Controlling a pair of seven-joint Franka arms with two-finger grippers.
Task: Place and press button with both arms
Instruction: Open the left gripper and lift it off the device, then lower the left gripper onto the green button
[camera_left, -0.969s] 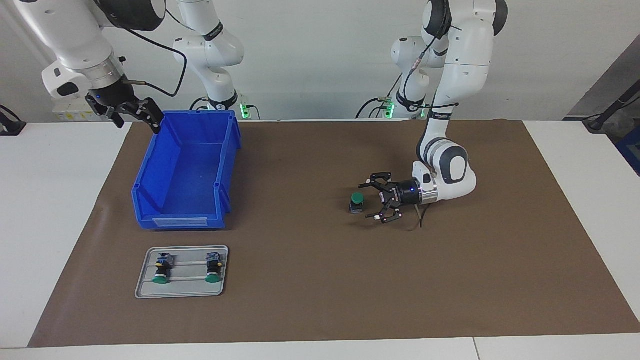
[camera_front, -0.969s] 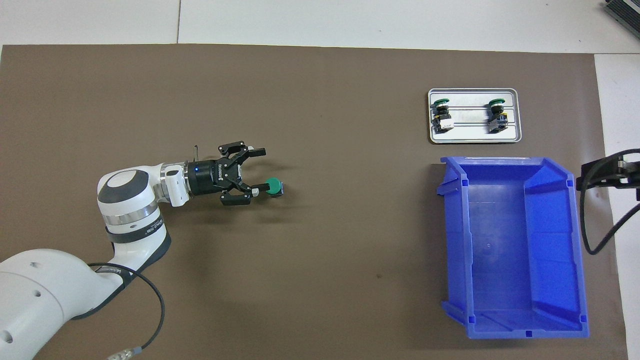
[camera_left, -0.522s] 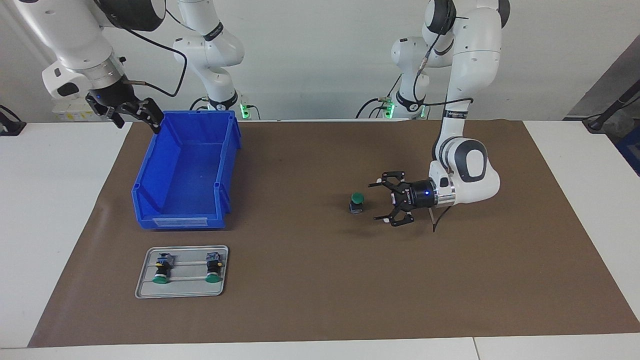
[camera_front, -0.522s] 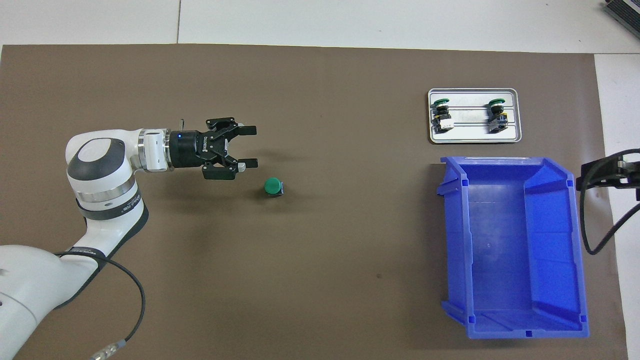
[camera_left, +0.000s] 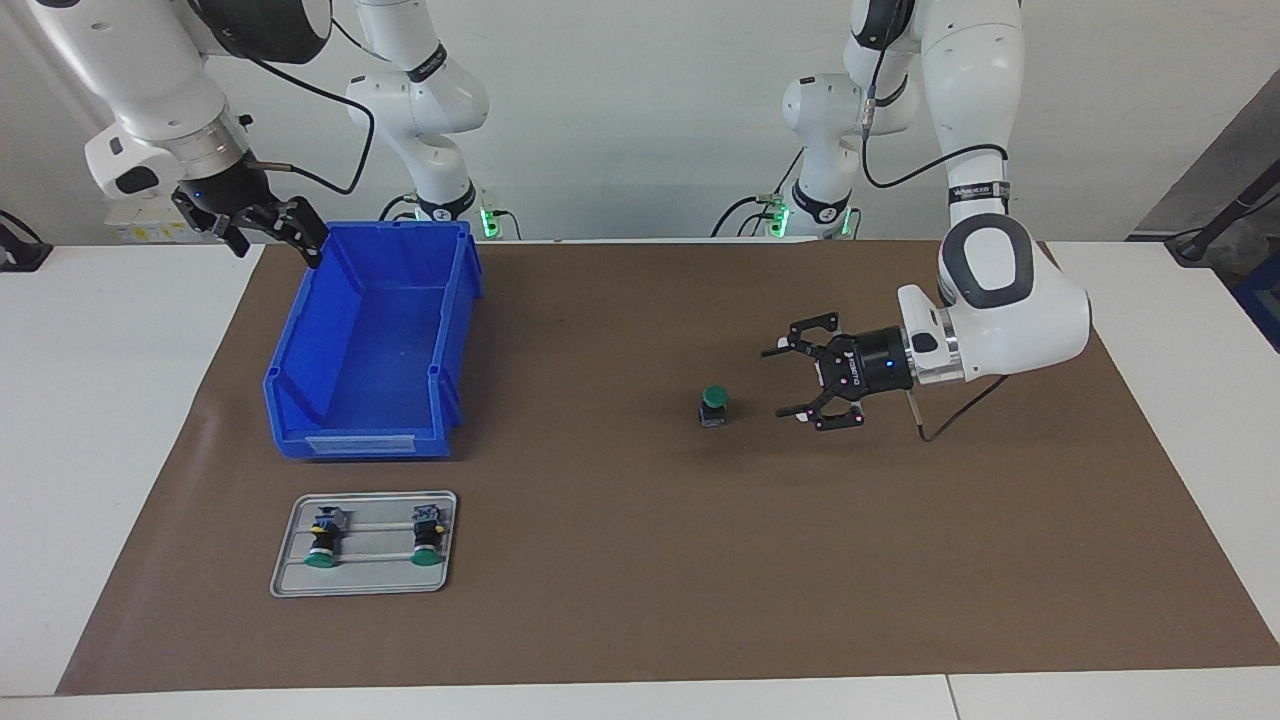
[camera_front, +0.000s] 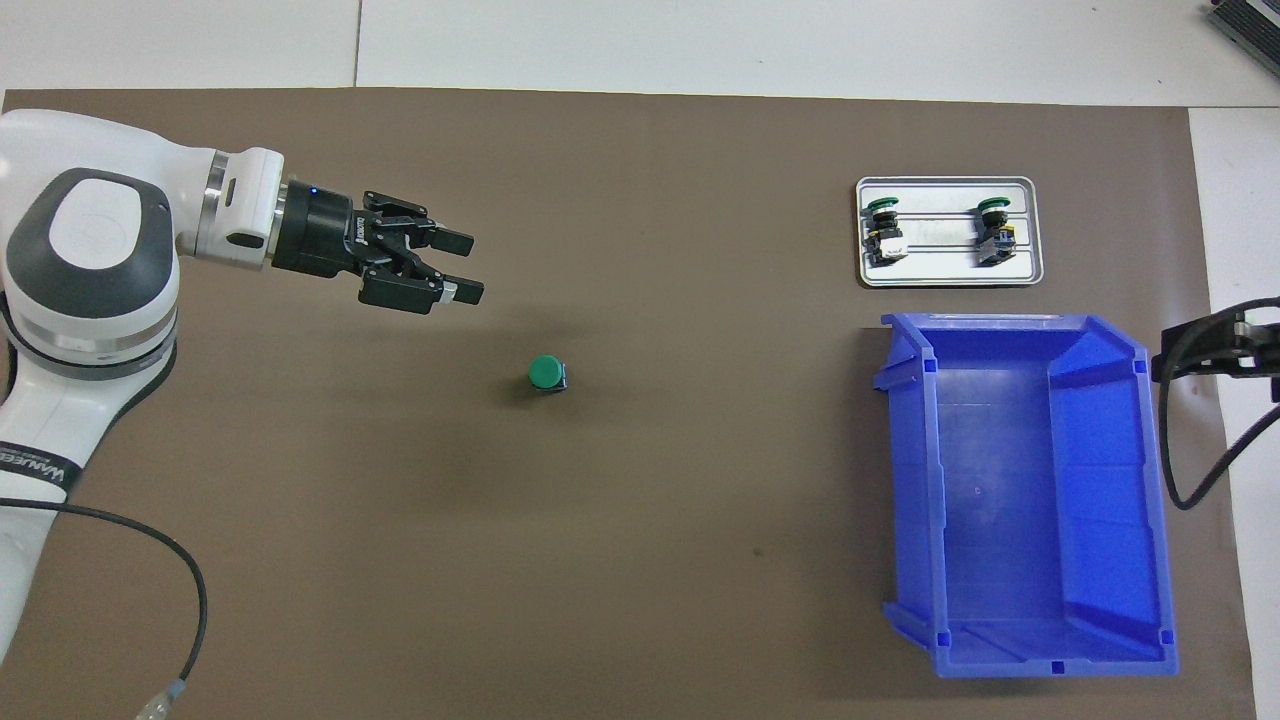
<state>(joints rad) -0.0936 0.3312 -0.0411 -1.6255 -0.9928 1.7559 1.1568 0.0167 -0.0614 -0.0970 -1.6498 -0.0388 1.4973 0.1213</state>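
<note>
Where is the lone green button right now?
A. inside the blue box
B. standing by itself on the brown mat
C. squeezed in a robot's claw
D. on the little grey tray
B: the button stands alone on the brown mat, the open left gripper apart from it.

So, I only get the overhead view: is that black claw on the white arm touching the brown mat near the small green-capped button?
Observer: No. In the facing view the left gripper hangs open above the brown mat, beside the green-capped button but apart from it.
Visitor: And the black thing at my picture's edge?
Observer: That is the right gripper, waiting high in the air beside the blue plastic bin.
Visitor: Is the button upright?
Observer: Yes, cap up on its grey block.
</note>
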